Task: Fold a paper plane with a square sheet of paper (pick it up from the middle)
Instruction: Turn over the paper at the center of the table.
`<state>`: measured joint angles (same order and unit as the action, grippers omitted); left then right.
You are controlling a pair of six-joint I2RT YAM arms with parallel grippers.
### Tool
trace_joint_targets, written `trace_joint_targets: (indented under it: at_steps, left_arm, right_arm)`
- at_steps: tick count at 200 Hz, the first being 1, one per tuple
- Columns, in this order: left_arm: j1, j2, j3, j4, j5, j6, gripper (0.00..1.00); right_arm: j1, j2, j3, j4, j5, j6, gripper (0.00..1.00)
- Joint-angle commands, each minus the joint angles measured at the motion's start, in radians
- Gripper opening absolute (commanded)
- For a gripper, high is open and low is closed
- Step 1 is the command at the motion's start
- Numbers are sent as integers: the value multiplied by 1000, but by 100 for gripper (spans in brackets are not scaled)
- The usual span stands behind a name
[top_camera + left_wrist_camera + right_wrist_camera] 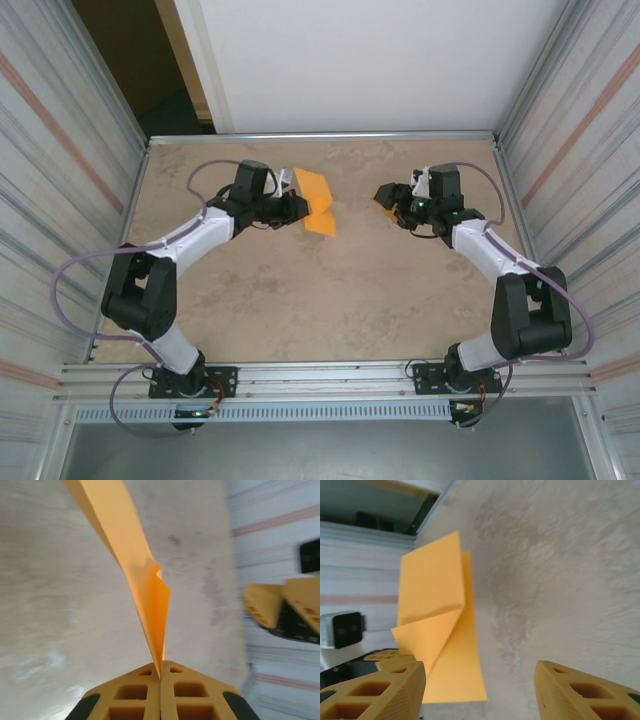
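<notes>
The orange square sheet of paper (318,205) is bent over along a crease and held up off the tan table at the back middle. My left gripper (298,207) is shut on its near edge; in the left wrist view the sheet (135,555) rises as a thin folded strip from between the closed yellow fingertips of that gripper (161,672). My right gripper (385,195) stands open to the right of the sheet, apart from it. In the right wrist view the sheet (437,610) hangs ahead and to the left of that open gripper (480,680). A paper plane is out of view.
The tan table (330,300) is closed in by ribbed metal walls at the left (60,180) and the right (590,150). A white panel (360,60) stands behind the back edge, with a dark opening (140,70) at the back left.
</notes>
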<state>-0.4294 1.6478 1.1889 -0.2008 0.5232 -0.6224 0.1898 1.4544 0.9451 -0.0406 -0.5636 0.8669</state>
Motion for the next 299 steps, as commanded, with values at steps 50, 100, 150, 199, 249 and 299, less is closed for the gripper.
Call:
trace_joint_targets:
  at_steps: [50,100,150,199,249,299]
  left_arm:
    - [-205,130,362,-751,-1042,396,8]
    - [-312,376,541,-870,-1161,353,8]
    - [-316,486,591,-803,-762,253,20]
    - [-259,454,491,-618,-398,197,41]
    - [-106,236,239,-356,-168,97,60]
    - [100,49,-51,-204,-172,-14,76]
  right_arm:
    - [4,-65,-7,-145,204,-83,59]
    - [-8,-91,-45,-156,259,-60,58]
    - [-44,-95,-85,-153,265,-25,58]
    - [-36,-46,-76,-129,226,-30,57]
    - [123,92,14,-137,203,-67,52]
    - [350,324,190,-116,171,-54,37]
